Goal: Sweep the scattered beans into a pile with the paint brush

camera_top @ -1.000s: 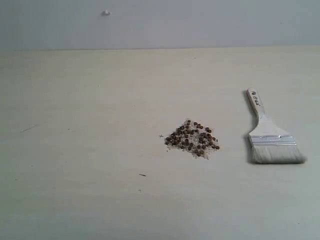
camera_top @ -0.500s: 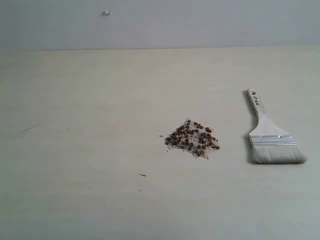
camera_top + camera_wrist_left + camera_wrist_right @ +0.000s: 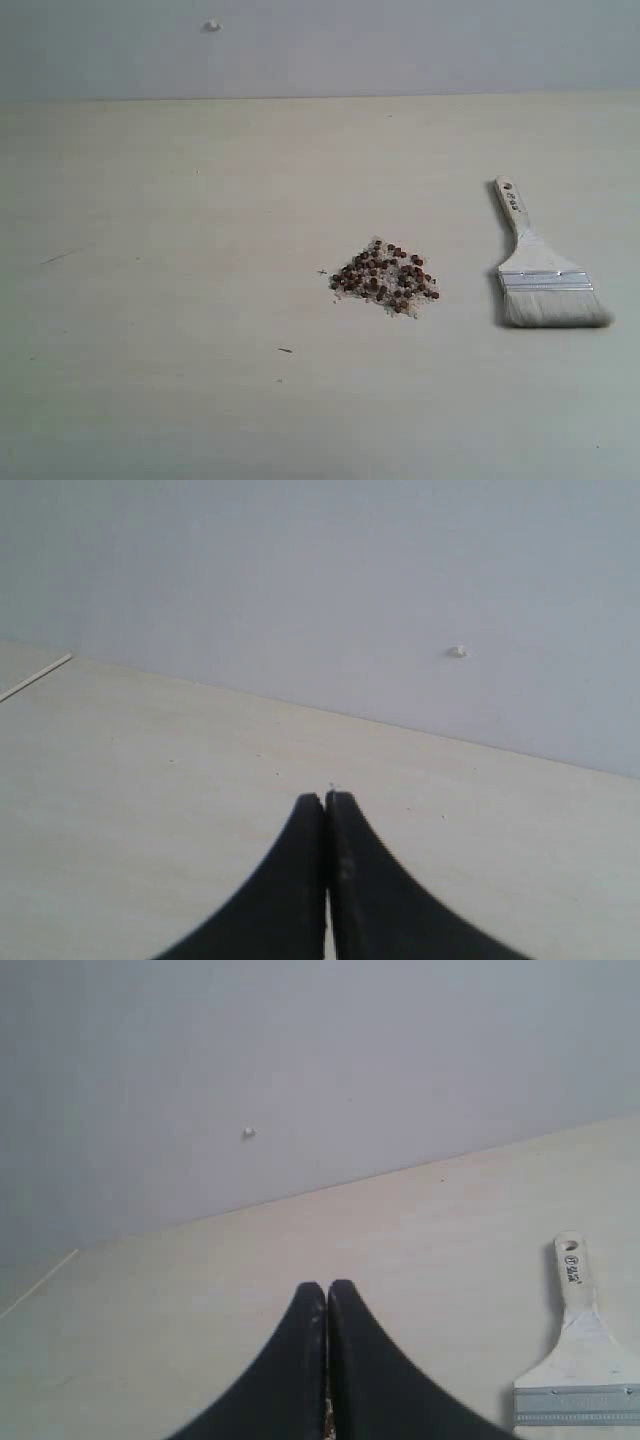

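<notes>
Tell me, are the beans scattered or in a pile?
In a pile: the beans sit as one compact mound on the table, apart from the brush lying flat beside it.

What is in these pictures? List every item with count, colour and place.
beans: dozens, dark brown, one pile mid-table, whitish crumbs mixed in.
paint brush: one, pale bristles, silver ferrule, wooden handle, flat on the table beside the pile, not touching.
table: one, cream, under everything.
wall: one, grey-blue, behind the table.
speck: one, white, on the wall.
left pincer: one, black, shut and empty, above bare table.
right pincer: one, black, shut and empty, above the table near the paint brush.
</notes>
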Robot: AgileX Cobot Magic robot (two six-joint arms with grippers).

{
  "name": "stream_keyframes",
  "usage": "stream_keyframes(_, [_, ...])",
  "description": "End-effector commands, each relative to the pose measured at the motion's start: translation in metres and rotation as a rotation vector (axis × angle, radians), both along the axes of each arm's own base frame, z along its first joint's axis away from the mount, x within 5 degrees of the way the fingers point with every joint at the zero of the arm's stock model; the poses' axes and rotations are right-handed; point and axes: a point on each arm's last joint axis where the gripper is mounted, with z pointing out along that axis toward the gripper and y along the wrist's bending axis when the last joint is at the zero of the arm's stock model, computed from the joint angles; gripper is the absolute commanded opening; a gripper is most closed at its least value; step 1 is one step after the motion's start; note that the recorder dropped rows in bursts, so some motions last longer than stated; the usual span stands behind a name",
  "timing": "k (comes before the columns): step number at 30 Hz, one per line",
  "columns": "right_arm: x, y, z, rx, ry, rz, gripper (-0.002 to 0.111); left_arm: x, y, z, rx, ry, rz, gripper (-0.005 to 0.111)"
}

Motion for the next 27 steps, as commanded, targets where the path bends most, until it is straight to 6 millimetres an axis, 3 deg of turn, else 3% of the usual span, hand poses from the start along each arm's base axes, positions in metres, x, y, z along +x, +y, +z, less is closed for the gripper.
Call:
stream_keyframes(1, [-0.0008,0.0008,-0.0016,-0.008,0.000,0.009,0.000,-0.0005,0.0002,0.0006,-0.002,-0.009,0.004,0.000])
stream_keyframes(27, [-0.0021,0.0028,-0.0015,-0.009,-0.001,0.044,0.000,-0.0005,0.0002,0.0006,-0.002,-0.009,0.004,0.000])
